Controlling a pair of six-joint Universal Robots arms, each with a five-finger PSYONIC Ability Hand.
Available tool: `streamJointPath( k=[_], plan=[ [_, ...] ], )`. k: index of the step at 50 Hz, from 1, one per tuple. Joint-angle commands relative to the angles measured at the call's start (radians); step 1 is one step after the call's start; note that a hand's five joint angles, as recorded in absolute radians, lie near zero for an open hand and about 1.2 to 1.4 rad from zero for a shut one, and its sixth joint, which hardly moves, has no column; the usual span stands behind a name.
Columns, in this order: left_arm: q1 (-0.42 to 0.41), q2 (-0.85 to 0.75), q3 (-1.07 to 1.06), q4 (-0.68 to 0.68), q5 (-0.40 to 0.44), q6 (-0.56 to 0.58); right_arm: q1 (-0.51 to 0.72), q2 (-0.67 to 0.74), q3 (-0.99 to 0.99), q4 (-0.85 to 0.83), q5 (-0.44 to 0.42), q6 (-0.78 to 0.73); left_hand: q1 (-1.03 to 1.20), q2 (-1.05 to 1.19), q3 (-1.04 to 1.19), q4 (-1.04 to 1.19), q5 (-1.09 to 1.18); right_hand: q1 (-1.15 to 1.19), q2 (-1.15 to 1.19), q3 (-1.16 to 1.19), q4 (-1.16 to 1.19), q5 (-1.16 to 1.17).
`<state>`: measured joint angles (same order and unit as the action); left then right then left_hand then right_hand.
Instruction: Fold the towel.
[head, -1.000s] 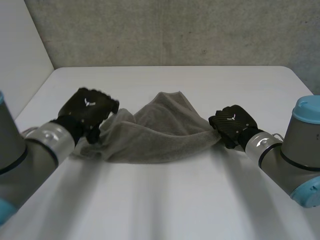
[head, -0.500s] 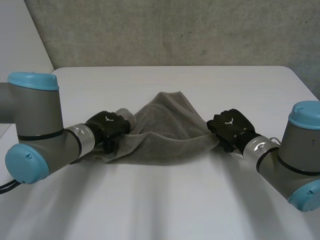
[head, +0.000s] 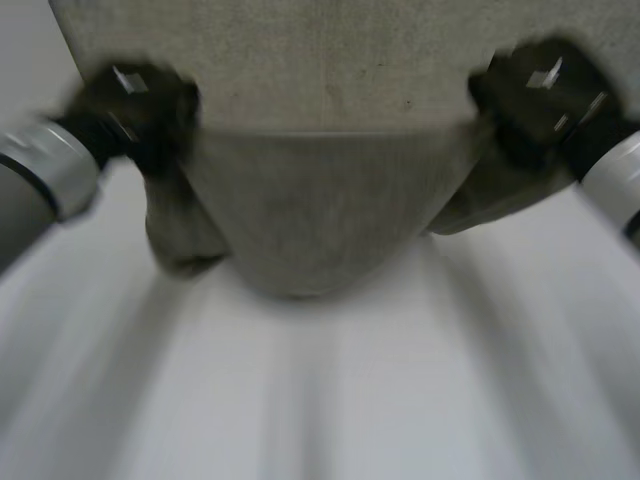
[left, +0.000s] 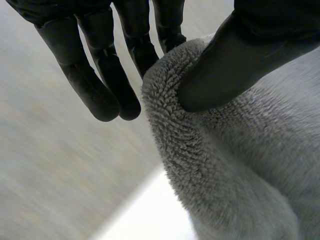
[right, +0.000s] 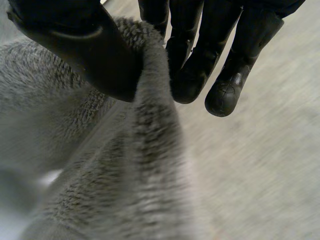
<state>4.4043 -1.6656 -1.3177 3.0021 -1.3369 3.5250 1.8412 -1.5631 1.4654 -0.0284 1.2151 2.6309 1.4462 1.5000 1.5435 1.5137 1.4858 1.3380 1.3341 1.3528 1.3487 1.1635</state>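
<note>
One towel (head: 310, 215), pinched by left hand (head: 140, 105), right hand (head: 535, 95)

The towel (head: 310, 215) hangs spread between the two robot hands, its middle sagging lowest, below both and over the desk (head: 400, 400). The left robot hand (head: 135, 105) pinches one upper end, thumb on one face and fingers behind. The right robot hand (head: 540, 95) pinches the opposite end likewise. Loose cloth droops under each robot hand. The wall (head: 330, 60) stands behind.
</note>
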Motion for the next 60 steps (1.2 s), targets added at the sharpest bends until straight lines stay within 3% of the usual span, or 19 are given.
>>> streamJointPath(
  k=[1, 11, 21, 27, 33, 35, 36, 37, 38, 40, 42, 46, 53, 60],
  plan=[
    [0.037, 0.277, 0.017, 0.077, -0.065, -0.087, -0.065, -0.091, -0.282, 0.282, -0.097, 0.047, -0.050, -0.104, -0.147, -0.117, -0.264, 0.058, 0.062, 0.043, 0.048, 0.058],
    [0.035, 0.241, -0.026, 0.086, -0.088, -0.086, -0.115, -0.034, -0.430, 0.400, -0.149, 0.046, -0.050, -0.104, -0.147, -0.117, -0.264, 0.058, 0.062, 0.043, 0.048, 0.058],
    [0.024, -0.063, -0.064, 0.087, -0.090, -0.078, -0.028, 0.172, -0.430, 0.392, -0.135, -0.009, -0.050, -0.104, -0.147, -0.117, -0.264, 0.058, 0.062, 0.043, 0.048, 0.058],
    [0.026, -0.269, 0.083, 0.101, -0.091, 0.002, 0.030, 0.344, -0.464, 0.367, -0.042, -0.157, -0.050, -0.104, -0.147, -0.117, -0.264, 0.058, 0.062, 0.043, 0.048, 0.058],
    [0.009, -0.358, 0.347, 0.221, -0.139, 0.150, 0.075, 0.482, -0.677, 0.205, 0.057, -0.204, -0.050, -0.104, -0.147, -0.117, -0.264, 0.058, 0.062, 0.043, 0.048, 0.058],
    [0.001, -0.355, 0.396, 0.293, -0.156, 0.146, 0.078, 0.482, -0.720, -0.006, 0.089, -0.148, -0.050, -0.104, -0.147, -0.117, -0.264, 0.058, 0.062, 0.043, 0.048, 0.058],
    [-0.015, -0.344, 0.432, 0.379, -0.174, 0.126, 0.078, 0.482, -0.720, -0.007, 0.089, -0.147, -0.050, -0.104, -0.147, -0.117, -0.264, 0.058, 0.062, 0.043, 0.048, 0.058],
    [-0.035, -0.326, 0.446, 0.468, -0.191, 0.091, 0.076, 0.469, -0.702, -0.133, 0.104, -0.103, -0.050, -0.104, -0.147, -0.117, -0.264, 0.058, 0.062, 0.043, 0.048, 0.058],
    [-0.036, -0.325, 0.446, 0.469, -0.191, 0.091, 0.076, 0.469, -0.701, -0.134, 0.104, -0.103, -0.050, -0.104, -0.147, -0.117, -0.264, 0.058, 0.062, 0.043, 0.048, 0.058],
    [-0.054, -0.257, 0.439, 0.587, -0.200, 0.017, 0.069, 0.387, -0.630, -0.321, 0.130, -0.007, -0.050, -0.104, -0.147, -0.117, -0.264, 0.058, 0.062, 0.043, 0.048, 0.058],
    [-0.051, -0.228, 0.428, 0.589, -0.202, -0.013, 0.063, 0.326, -0.585, -0.346, 0.132, 0.033, -0.050, -0.104, -0.147, -0.117, -0.264, 0.058, 0.062, 0.043, 0.048, 0.058],
    [-0.040, -0.200, 0.384, 0.554, -0.196, -0.066, 0.043, 0.264, -0.519, -0.318, 0.112, 0.084, -0.050, -0.104, -0.147, -0.117, -0.264, 0.058, 0.062, 0.043, 0.048, 0.058],
    [0.000, -0.210, 0.090, 0.466, -0.183, -0.090, 0.013, 0.265, -0.323, -0.076, -0.072, 0.084, -0.050, -0.104, -0.147, -0.117, -0.264, 0.058, 0.062, 0.043, 0.048, 0.058],
    [0.012, -0.237, -0.196, 0.477, -0.168, -0.083, 0.020, 0.311, -0.126, -0.001, -0.111, -0.026, -0.050, -0.104, -0.147, -0.117, -0.264, 0.058, 0.062, 0.043, 0.048, 0.058]
  ],
)
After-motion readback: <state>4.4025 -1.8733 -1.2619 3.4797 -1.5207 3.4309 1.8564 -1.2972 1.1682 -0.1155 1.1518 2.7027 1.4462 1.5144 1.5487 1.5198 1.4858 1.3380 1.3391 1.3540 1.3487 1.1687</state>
